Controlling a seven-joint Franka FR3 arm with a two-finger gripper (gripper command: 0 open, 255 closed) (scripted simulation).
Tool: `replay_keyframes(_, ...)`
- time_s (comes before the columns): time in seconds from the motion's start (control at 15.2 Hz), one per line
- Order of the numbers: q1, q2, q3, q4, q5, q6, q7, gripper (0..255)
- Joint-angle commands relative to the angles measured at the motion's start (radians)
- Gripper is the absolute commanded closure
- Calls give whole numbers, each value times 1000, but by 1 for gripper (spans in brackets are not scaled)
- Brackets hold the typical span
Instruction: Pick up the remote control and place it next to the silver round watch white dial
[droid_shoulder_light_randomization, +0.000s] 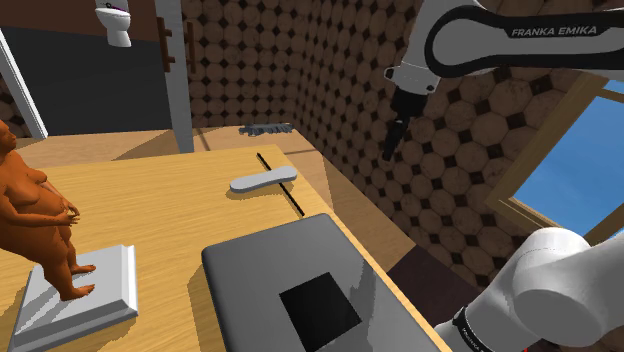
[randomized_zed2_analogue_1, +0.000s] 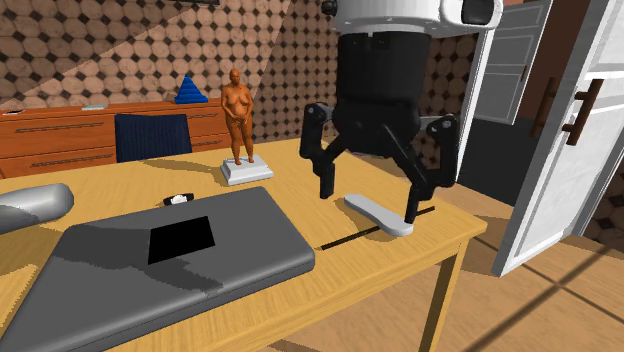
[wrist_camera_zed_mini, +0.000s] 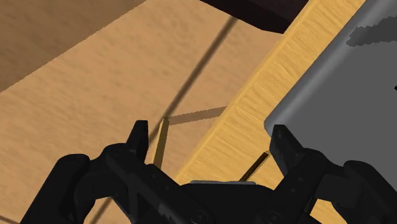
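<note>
The remote control (droid_shoulder_light_randomization: 262, 181) is a long pale grey bar lying flat near the far side of the wooden table (droid_shoulder_light_randomization: 160, 210). In the second exterior view the remote (randomized_zed2_analogue_1: 378, 213) sits by the table's right corner. The watch (randomized_zed2_analogue_1: 180, 199), small with a dark band and white face, lies on the table in front of the statue's base. My black gripper (droid_shoulder_light_randomization: 392, 150) hangs high in the air past the table's edge, to the remote's right in the shoulder view. Seen in the second exterior view, the gripper (randomized_zed2_analogue_1: 368, 200) is open and holds nothing. From the wrist, the fingers (wrist_camera_zed_mini: 137, 137) stand wide apart over the table's edge (wrist_camera_zed_mini: 254, 108).
A large dark grey slab (droid_shoulder_light_randomization: 290, 290) covers the near part of the table. An orange figure statue (droid_shoulder_light_randomization: 40, 220) stands on a white base (droid_shoulder_light_randomization: 85, 295). A thin dark stick lies crosswise under the remote. A dresser (randomized_zed2_analogue_1: 60, 140) and a white door (randomized_zed2_analogue_1: 560, 150) stand around the table.
</note>
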Motion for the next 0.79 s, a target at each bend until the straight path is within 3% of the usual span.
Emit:
replay_keyframes(0.0, 20, 67, -15, 17, 9, 61, -63, 0)
replay_keyframes(0.73, 107, 443, -53, 199, 118, 291, -419, 0)
